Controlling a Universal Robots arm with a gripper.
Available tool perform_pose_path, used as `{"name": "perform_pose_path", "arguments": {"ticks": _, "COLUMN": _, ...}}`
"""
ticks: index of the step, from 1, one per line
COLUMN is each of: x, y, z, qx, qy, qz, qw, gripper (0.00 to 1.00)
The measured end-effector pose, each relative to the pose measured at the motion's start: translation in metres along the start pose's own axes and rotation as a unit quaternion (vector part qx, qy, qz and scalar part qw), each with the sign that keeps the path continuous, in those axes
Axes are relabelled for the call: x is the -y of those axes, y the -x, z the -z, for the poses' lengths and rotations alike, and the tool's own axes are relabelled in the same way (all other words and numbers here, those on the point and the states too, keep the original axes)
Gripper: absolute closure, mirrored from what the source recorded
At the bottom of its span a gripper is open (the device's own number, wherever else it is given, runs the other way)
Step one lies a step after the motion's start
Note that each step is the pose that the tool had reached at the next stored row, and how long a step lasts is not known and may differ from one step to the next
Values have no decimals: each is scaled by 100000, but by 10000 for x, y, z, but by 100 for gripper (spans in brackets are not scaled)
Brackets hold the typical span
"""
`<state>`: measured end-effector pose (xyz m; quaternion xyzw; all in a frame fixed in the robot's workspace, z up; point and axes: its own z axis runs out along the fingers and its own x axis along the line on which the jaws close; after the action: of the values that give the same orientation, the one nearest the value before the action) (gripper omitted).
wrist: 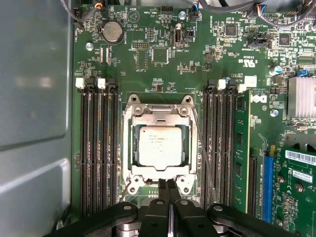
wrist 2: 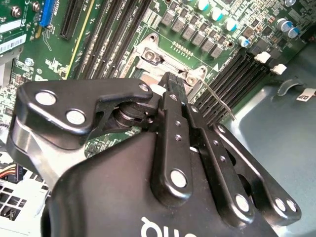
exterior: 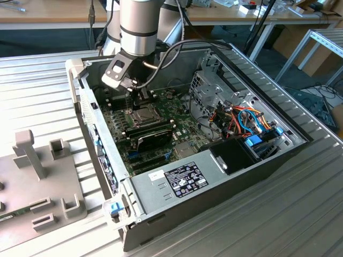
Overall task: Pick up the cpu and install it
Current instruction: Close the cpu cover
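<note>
The cpu [wrist: 159,146], a small square chip with a dull silver top, lies flat in the socket on the green motherboard [wrist: 163,74], ringed by the hinged metal socket frame [wrist: 160,112]. In the exterior view the cpu [exterior: 143,114] sits just below my gripper [exterior: 142,99]. My gripper [wrist: 167,185] is shut with nothing between its black fingers, its tips at the edge of the socket frame beside the cpu. The second wrist view has the gripper [wrist 2: 170,79] low over the socket frame [wrist 2: 148,57]. A thin wire lever [wrist: 203,153] slants along one side of the socket.
Black memory slots [wrist: 98,148] flank the socket, and a green module [wrist: 241,148] stands beside them. The open computer case [exterior: 257,166] also holds a drive cage [exterior: 209,91], coloured cables [exterior: 246,120] and a power supply [exterior: 177,179]. A grey fixture [exterior: 37,176] sits at the exterior view's left.
</note>
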<state>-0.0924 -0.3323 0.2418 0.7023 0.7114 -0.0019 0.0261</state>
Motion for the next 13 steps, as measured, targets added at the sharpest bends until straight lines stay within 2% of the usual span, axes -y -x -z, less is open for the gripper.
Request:
{"name": "perform_pose_path", "arguments": {"ticks": 2, "x": -12, "y": 0, "z": 1, "qx": 17, "qy": -10, "qz": -8, "qw": 100000, "gripper": 89}}
{"name": "perform_pose_path", "arguments": {"ticks": 4, "x": -50, "y": 1, "z": -1, "qx": 13, "qy": -7, "qz": 3, "qw": 100000, "gripper": 89}}
{"name": "perform_pose_path", "arguments": {"ticks": 8, "x": -156, "y": 2, "z": -5, "qx": 9, "qy": -5, "qz": 0, "qw": 100000, "gripper": 89}}
{"name": "perform_pose_path", "arguments": {"ticks": 11, "x": -259, "y": 3, "z": -8, "qx": 9, "qy": -5, "qz": -3, "qw": 100000, "gripper": 89}}
{"name": "perform_pose_path", "arguments": {"ticks": 13, "x": -284, "y": 4, "z": -9, "qx": 8, "qy": -4, "qz": 8, "qw": 100000, "gripper": 89}}
